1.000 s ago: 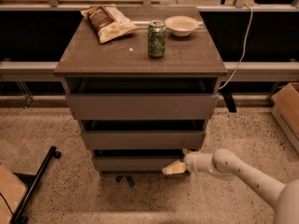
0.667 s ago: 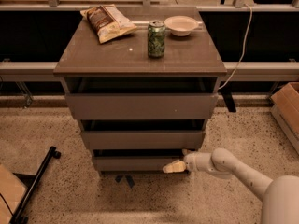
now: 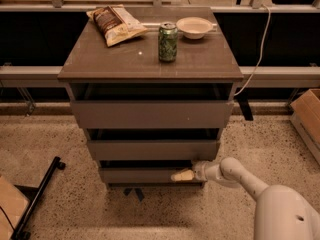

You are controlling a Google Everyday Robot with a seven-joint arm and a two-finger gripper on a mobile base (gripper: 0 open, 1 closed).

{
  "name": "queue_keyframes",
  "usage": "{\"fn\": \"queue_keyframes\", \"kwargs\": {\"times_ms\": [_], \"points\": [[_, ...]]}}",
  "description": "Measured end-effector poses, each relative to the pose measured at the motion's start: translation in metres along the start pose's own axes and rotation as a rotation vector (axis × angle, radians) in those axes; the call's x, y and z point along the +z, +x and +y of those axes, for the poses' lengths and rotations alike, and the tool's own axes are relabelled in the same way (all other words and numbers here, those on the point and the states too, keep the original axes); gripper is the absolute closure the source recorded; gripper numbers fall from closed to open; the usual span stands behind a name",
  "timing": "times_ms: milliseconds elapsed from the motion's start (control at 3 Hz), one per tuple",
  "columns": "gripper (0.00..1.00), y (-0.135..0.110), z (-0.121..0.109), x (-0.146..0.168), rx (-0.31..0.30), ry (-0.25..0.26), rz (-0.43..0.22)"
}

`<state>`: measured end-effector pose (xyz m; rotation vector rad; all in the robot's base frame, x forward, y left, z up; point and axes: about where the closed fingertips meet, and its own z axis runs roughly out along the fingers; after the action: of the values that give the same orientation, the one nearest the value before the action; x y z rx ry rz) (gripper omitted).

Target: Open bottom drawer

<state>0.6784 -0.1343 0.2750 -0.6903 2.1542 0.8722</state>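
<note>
The bottom drawer (image 3: pixel 140 175) is the lowest, smallest grey-brown flat front of three in the cabinet. A dark gap shows above its front. My gripper (image 3: pixel 181 175) reaches in from the lower right on a white arm. Its pale fingertips lie against the right end of the bottom drawer's front, near its top edge. The middle drawer (image 3: pixel 152 149) and the top drawer (image 3: pixel 150 114) sit above it, each with a dark gap over its front.
On the cabinet top (image 3: pixel 115 59) stand a green can (image 3: pixel 168 42), a white bowl (image 3: pixel 194 27) and a chip bag (image 3: pixel 116 23). A cardboard box (image 3: pixel 307 119) sits at the right, a black stand leg (image 3: pixel 37 199) at the lower left. A white cable (image 3: pixel 257 59) hangs right.
The arm has swung slightly, its upper link now fills the lower right corner. The gripper stays at the right end of the bottom drawer's front. The drawers look unchanged.
</note>
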Motion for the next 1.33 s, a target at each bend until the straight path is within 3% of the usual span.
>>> {"fn": "queue_keyframes", "kwargs": {"times_ms": [333,667,1000,1333], "points": [[0.00,0.018,-0.013,0.033,0.065,-0.050,-0.016],[0.19,0.033,-0.017,0.046,0.122,-0.071,-0.017],[0.43,0.029,-0.015,0.044,0.122,-0.071,-0.017],[0.73,0.030,-0.013,0.042,0.127,-0.071,-0.015]]}}
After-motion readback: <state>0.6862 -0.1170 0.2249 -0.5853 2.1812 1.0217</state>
